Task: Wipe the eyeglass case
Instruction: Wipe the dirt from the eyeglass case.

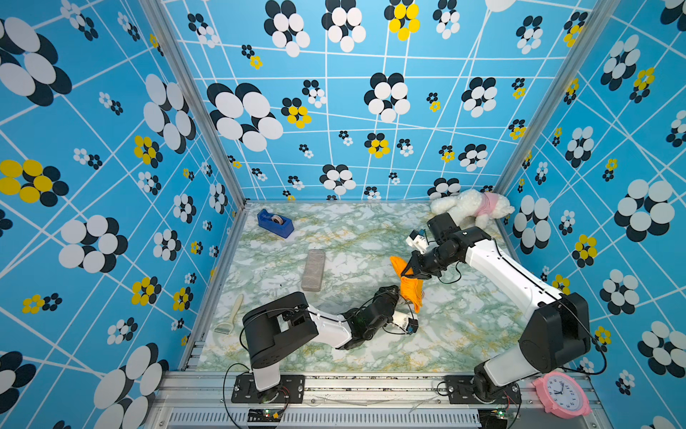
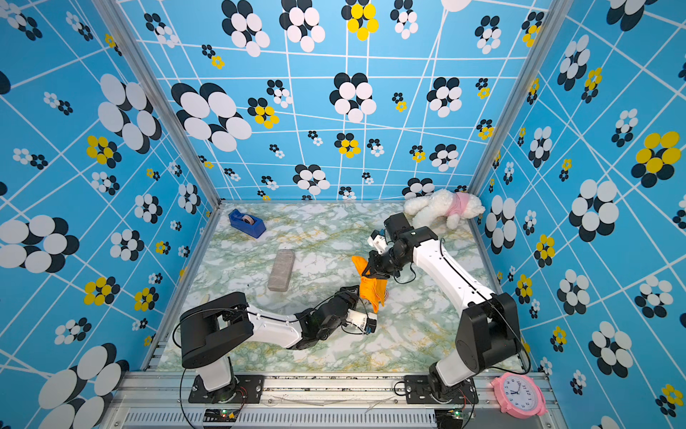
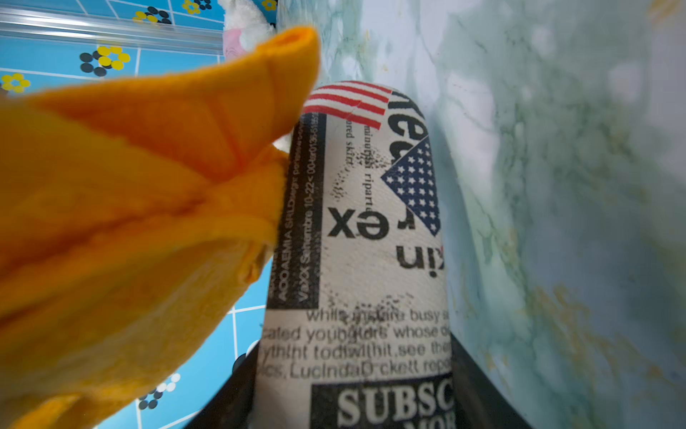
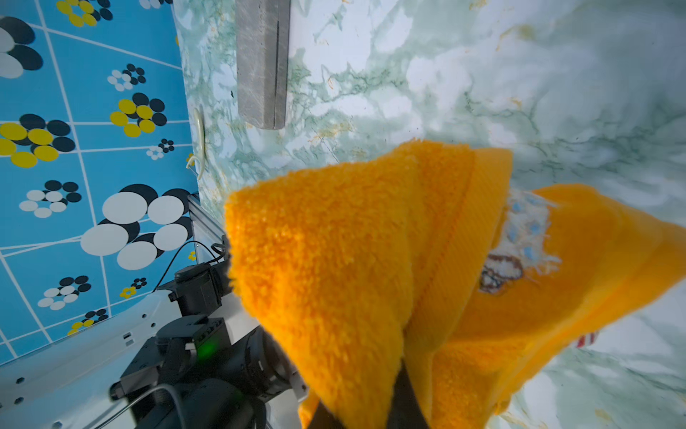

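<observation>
Starting nearest the front rail, the left tool is clamped on the eyeglass case, its black fingers pressing both long sides. The case is held low over the tabletop; whether it touches the marble I cannot tell. Just beyond, the right tool is pinched tight on an orange cloth, which hangs down against one long edge of the case.

By my reading the wipe is under way, not finished. Cloth and case are in contact, yet the printed top face is bare of cloth, and nothing shows which parts have been rubbed. That face, the rounded far end and the gripped end look left to do.

Both top views hide the case almost wholly behind the cloth. Only the left wrist view shows its newsprint-and-flag cover and the grip on it. The right wrist view gives just a striped sliver of the eyeglass case below the cloth, plus an embroidered patch on the towelling.

Farther back lie a grey block, a blue tape dispenser and, in the far corner, a white plush toy.
</observation>
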